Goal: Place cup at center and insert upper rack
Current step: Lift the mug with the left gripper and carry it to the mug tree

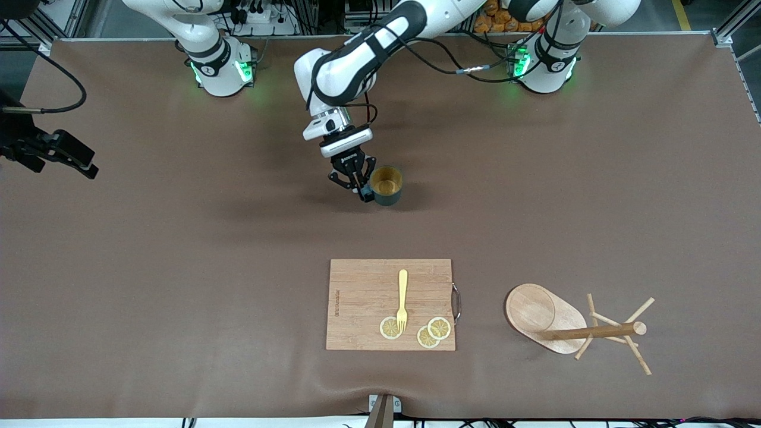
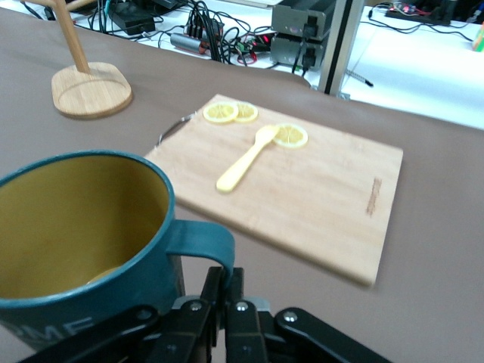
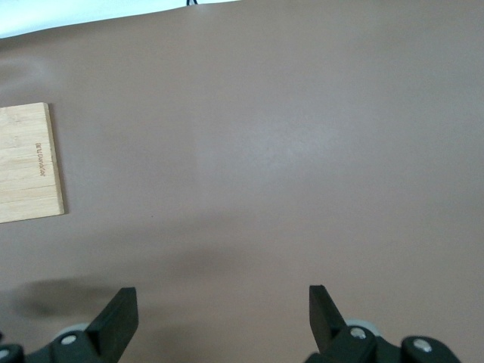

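Note:
The dark teal cup (image 1: 387,185) with its yellow-brown inside is held up over the brown table, farther from the front camera than the cutting board. My left gripper (image 1: 361,189) is carrying it by the handle. In the left wrist view the cup (image 2: 76,227) fills the near corner, and the left gripper (image 2: 233,276) is shut on its handle. The upper rack (image 1: 571,324), a light wooden mug tree, stands on its oval base (image 2: 91,89) toward the left arm's end, near the front edge. My right gripper (image 3: 223,302) hangs open over bare table with nothing between its fingers.
A wooden cutting board (image 1: 389,304) lies near the front edge with a yellow fork (image 1: 402,300) and three lemon slices (image 1: 439,327) on it. Its metal handle points toward the mug tree. My black right gripper (image 1: 59,154) juts in at the right arm's end.

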You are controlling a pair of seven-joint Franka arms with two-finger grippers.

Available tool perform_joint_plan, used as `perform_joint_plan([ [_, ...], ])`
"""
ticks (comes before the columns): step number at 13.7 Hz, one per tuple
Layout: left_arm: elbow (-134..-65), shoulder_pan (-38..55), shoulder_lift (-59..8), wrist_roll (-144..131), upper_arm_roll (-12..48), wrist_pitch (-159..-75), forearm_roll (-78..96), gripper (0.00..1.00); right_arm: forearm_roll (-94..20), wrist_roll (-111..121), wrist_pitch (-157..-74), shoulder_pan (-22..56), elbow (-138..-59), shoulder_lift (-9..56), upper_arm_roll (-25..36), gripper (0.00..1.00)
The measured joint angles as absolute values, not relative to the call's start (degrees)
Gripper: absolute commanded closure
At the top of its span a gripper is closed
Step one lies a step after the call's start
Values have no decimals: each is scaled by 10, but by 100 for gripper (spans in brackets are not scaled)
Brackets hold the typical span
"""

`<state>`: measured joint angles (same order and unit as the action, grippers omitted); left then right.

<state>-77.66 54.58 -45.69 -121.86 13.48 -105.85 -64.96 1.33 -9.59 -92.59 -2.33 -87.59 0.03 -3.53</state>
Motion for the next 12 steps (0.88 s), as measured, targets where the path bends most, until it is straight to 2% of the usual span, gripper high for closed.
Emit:
perform_joint_plan([
  [7,-760,438,-337,-1031,135,-1059,-470,100,13,-96,-909,-28,-873,0,-34,0],
  [12,-760,333,-298,-950,136,-1092,-355,100,13,-96,-908,-28,-870,0,-36,0],
])
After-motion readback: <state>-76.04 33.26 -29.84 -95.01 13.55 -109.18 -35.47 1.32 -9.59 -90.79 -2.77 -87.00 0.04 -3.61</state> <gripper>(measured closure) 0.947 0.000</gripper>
